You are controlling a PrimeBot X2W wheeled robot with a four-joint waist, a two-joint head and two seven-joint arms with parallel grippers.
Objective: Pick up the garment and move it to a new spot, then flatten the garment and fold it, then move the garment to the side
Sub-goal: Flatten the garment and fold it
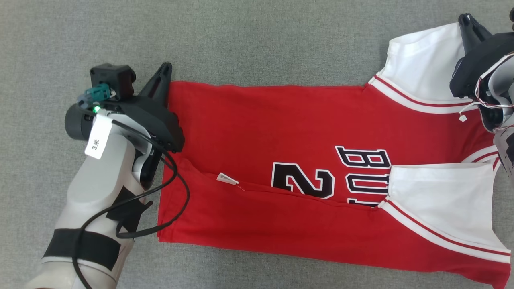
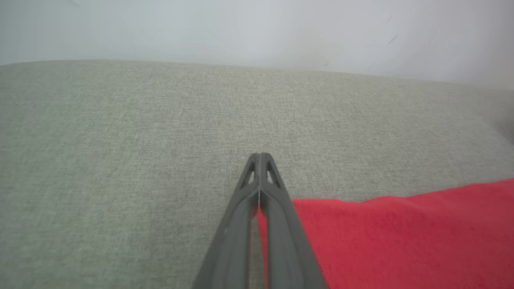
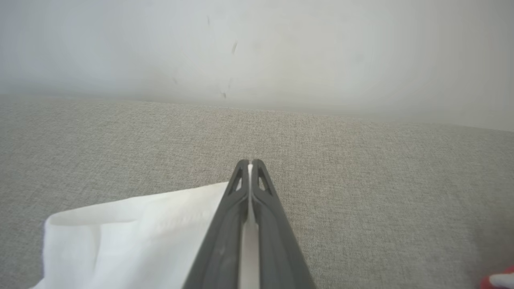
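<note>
The garment (image 1: 257, 132) is a red jersey with white sleeves, black lettering and a number, lying spread across the grey cloth surface. Its near long edge is folded up over part of the print. My left gripper (image 1: 164, 72) is at the far hem corner, shut with red cloth showing between its fingers (image 2: 277, 224). In the left wrist view the gripper (image 2: 260, 156) lies low over the surface, with the garment (image 2: 401, 233) to its right. My right gripper (image 1: 468, 22) is shut on the far white sleeve (image 3: 132, 233). White cloth runs between the fingers up to the tip of this gripper (image 3: 249, 162).
The grey woven surface (image 1: 249, 40) extends beyond the jersey on the far side and to the left. A pale wall (image 2: 257, 28) rises behind its far edge. A black cable (image 1: 180, 188) from my left forearm hangs over the hem.
</note>
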